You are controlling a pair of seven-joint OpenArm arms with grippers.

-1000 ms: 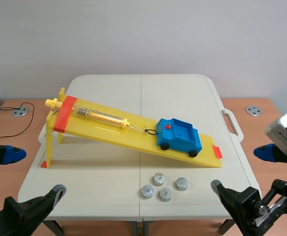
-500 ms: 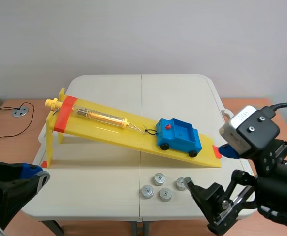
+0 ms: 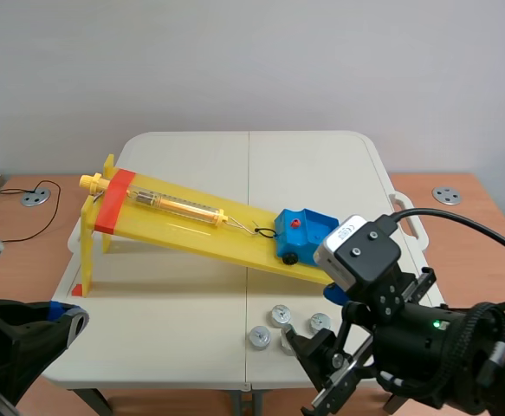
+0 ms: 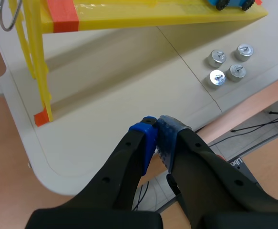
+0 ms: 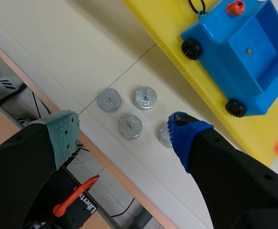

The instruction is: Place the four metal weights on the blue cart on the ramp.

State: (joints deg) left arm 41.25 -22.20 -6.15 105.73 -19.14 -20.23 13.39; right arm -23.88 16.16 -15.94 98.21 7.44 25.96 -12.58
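- Plainly, the right gripper hung partly open and empty above the four metal weights clustered on the table beside the ramp; closing there might nudge one off the near edge
- Bumping the empty blue cart, low on the ramp, might shift it
- The left gripper was closed on nothing
- Its blue pad half hid one weight

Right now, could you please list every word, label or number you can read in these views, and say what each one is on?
"Libert": white letters, cut off, on the dark bar under the near edge of the table, beside an orange lever.
Spring scale on the ramp: markings too small to read.
Metal weights and blue cart: no text visible.
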